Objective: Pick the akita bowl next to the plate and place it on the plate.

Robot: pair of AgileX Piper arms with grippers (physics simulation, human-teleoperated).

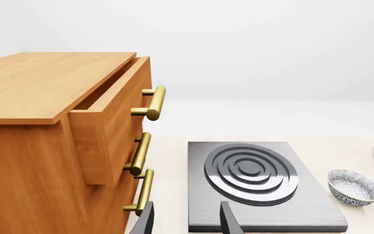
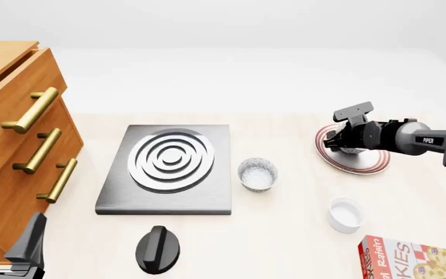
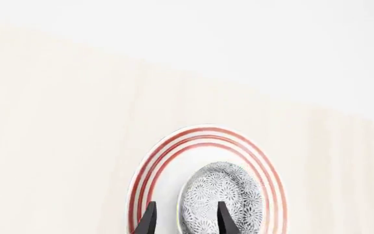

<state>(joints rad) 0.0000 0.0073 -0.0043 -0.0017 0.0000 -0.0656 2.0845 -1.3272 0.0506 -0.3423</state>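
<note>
The akita bowl (image 3: 223, 197), grey-black speckled, sits upright on the red-ringed plate (image 3: 167, 156). My right gripper (image 3: 185, 222) hangs over it, open, with one finger outside the bowl's rim and one over its inside. In the front view the right gripper (image 2: 338, 141) covers most of that bowl, above the plate (image 2: 362, 165) at the right. A look-alike bowl (image 2: 258, 173) stands beside the stove burner, also seen in the left wrist view as a bowl (image 1: 352, 186). My left gripper (image 2: 6, 229) is open and empty at the near left, by the drawers.
A grey stove burner plate (image 2: 169, 168) lies mid-table with a black knob (image 2: 158, 249) in front. A wooden drawer cabinet (image 2: 14, 133) stands at left, its top drawer (image 1: 109, 122) pulled out. A white ramekin (image 2: 345, 214) and a cereal box (image 2: 413, 261) sit near right.
</note>
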